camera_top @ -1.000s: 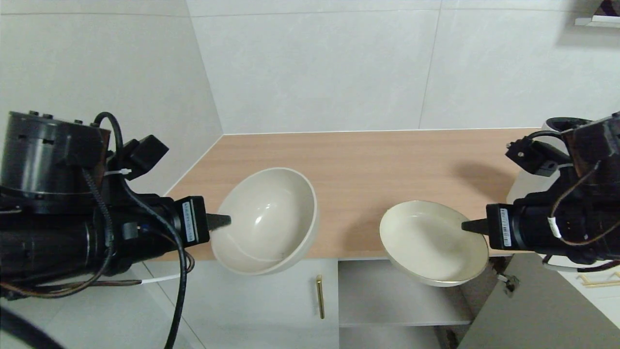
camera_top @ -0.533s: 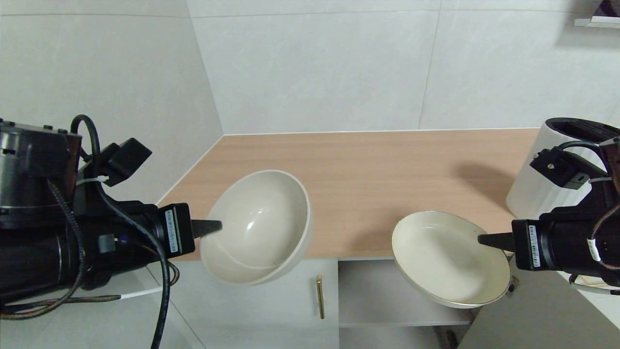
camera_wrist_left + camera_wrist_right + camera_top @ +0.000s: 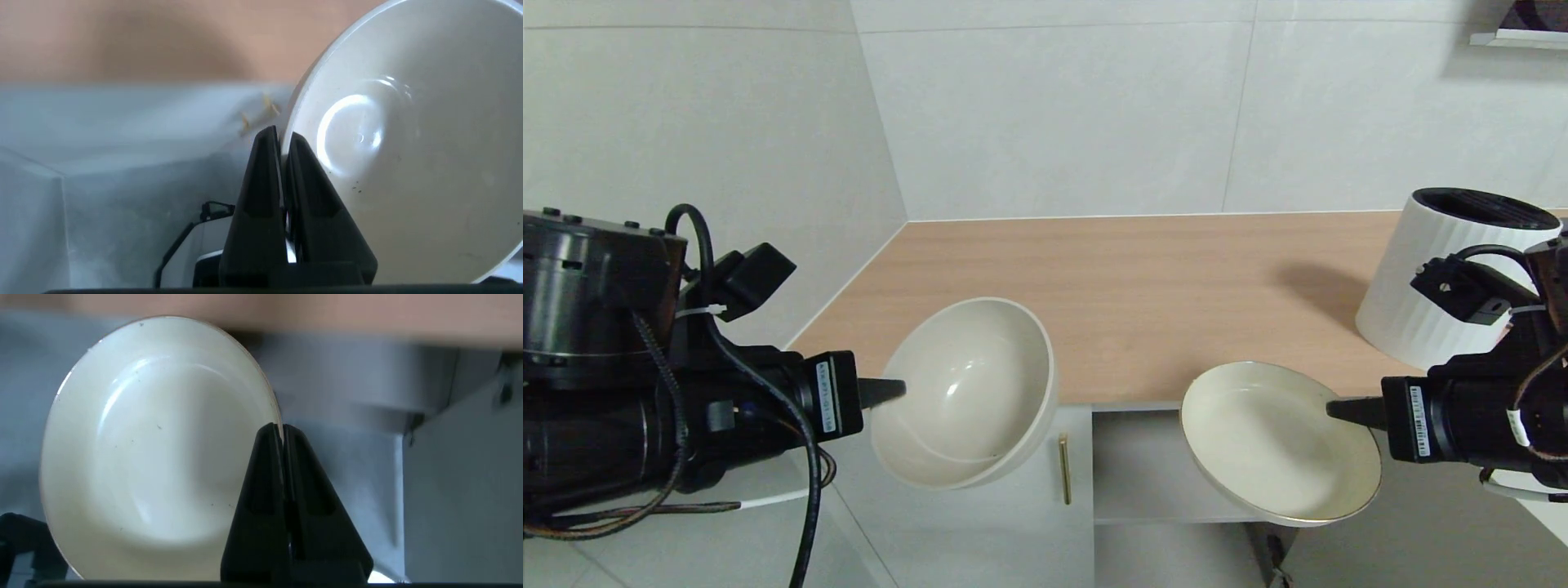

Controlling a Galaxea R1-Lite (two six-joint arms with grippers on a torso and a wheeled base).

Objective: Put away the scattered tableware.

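My left gripper point(image 3: 890, 390) is shut on the rim of a deep cream bowl point(image 3: 968, 392), held in the air over the counter's front left edge. The left wrist view has that gripper point(image 3: 283, 145) pinching the bowl point(image 3: 409, 139) by its rim. At the right, my right gripper point(image 3: 1339, 408) is shut on the rim of a shallow cream plate point(image 3: 1274, 441), held in front of the counter edge above an open cabinet bay. In the right wrist view the gripper point(image 3: 283, 434) clamps the plate point(image 3: 155, 441) at its edge.
The wooden counter point(image 3: 1143, 286) runs into a tiled corner. A white ribbed cylinder with a dark top point(image 3: 1445, 278) stands at its right end. Below are a cabinet door with a brass handle point(image 3: 1063, 480) and an open shelf bay point(image 3: 1143, 465).
Both arms drew back toward me and lowered slightly, carrying bowl and plate off the counter past its front edge. The head camera has shifted too; the white cylinder now shows more.
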